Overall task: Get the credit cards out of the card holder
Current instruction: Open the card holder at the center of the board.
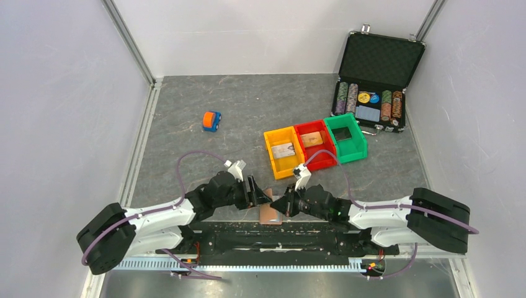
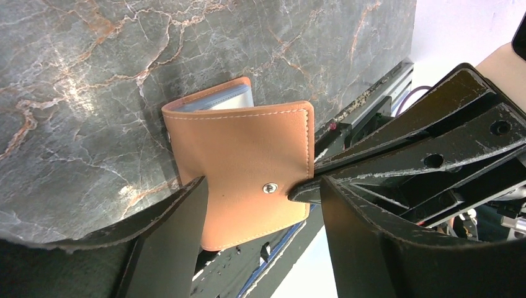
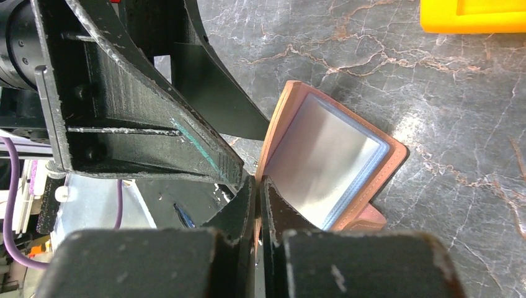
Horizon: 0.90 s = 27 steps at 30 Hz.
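The reddish-brown card holder [image 1: 270, 214] stands half open at the table's near edge, between both grippers. My right gripper [image 1: 286, 203] is shut on the edge of its front cover [image 3: 276, 133], and the pale plastic pockets [image 3: 322, 155] show inside with no card visible. In the left wrist view the cover [image 2: 248, 149] has a metal snap. My left gripper [image 2: 263, 186] is open, with both jaws on the outer side of the cover; it also shows in the top view [image 1: 257, 195]. One card [image 1: 283, 149] lies in the yellow bin and an orange one [image 1: 312, 139] in the red bin.
The yellow bin [image 1: 268, 138], red bin [image 1: 322, 162] and green bin [image 1: 356, 152] stand in a row behind the grippers. An open black chip case [image 1: 372, 93] sits at the back right. A small orange and blue toy car [image 1: 211, 121] sits at the back left. The holder overhangs the table's front edge.
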Each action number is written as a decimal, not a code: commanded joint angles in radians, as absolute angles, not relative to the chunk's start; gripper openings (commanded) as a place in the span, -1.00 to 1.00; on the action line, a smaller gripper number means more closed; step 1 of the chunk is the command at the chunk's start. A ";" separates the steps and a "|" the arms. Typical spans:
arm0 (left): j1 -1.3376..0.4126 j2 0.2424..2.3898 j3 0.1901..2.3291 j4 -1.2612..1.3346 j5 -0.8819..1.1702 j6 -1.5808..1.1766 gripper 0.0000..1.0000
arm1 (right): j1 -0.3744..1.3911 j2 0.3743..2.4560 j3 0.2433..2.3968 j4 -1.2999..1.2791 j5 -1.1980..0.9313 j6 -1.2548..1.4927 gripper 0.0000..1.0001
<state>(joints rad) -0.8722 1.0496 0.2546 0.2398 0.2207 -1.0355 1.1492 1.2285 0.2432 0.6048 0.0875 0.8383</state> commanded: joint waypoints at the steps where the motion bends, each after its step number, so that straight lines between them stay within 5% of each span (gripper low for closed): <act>1: -0.876 1.011 0.262 0.233 0.227 -1.057 0.47 | 1.146 1.176 0.273 0.549 0.147 0.819 -1.00; 12: -0.876 0.938 0.329 0.069 0.149 -1.002 0.50 | 1.097 0.943 0.359 0.058 0.263 0.649 -1.00; 21: -0.875 0.927 0.342 0.007 0.117 -1.017 0.50 | 1.095 1.102 0.500 -0.035 0.167 0.552 -1.00; 27: -0.873 0.899 0.351 -0.084 0.084 -1.011 0.52 | 1.099 1.199 0.554 0.072 0.090 0.566 -0.66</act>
<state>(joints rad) -0.8719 0.9245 0.3084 -0.0303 0.1268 -1.0355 1.0954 1.1595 0.4946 0.0090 0.1577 0.5812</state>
